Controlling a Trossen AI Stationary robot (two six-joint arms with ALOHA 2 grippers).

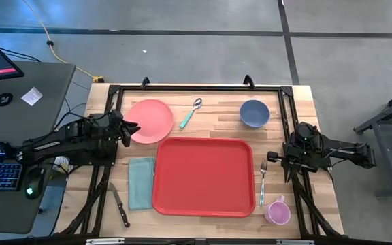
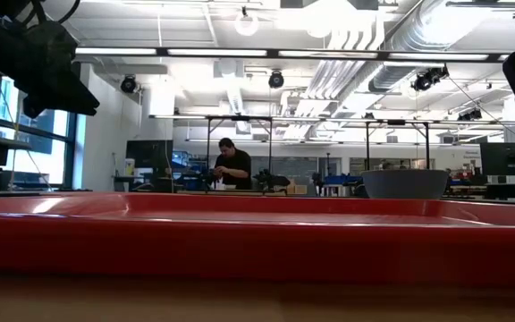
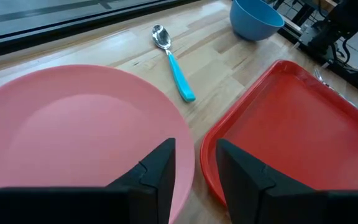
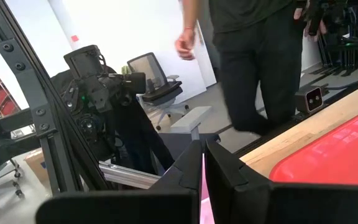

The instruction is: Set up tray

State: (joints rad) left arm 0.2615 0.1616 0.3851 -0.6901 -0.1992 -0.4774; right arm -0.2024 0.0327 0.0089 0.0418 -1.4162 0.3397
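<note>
**Left jaws parted over the plate, right jaws pressed together**

The left gripper (image 1: 137,127) hangs with its jaws spread a little, holding nothing, over the pink plate (image 1: 150,121) at that plate's left edge. Below the plate lie a teal napkin (image 1: 141,182) and, further left, a knife (image 1: 120,204). The red tray (image 1: 205,176) sits flat in the table's middle, just beside the plate. A teal-handled spoon (image 1: 190,113) and blue bowl (image 1: 254,113) lie above it. A fork (image 1: 263,180) and pink mug (image 1: 277,211) sit right of the tray. The right gripper (image 1: 270,157) waits closed near the fork. No readable writing shows.
</note>
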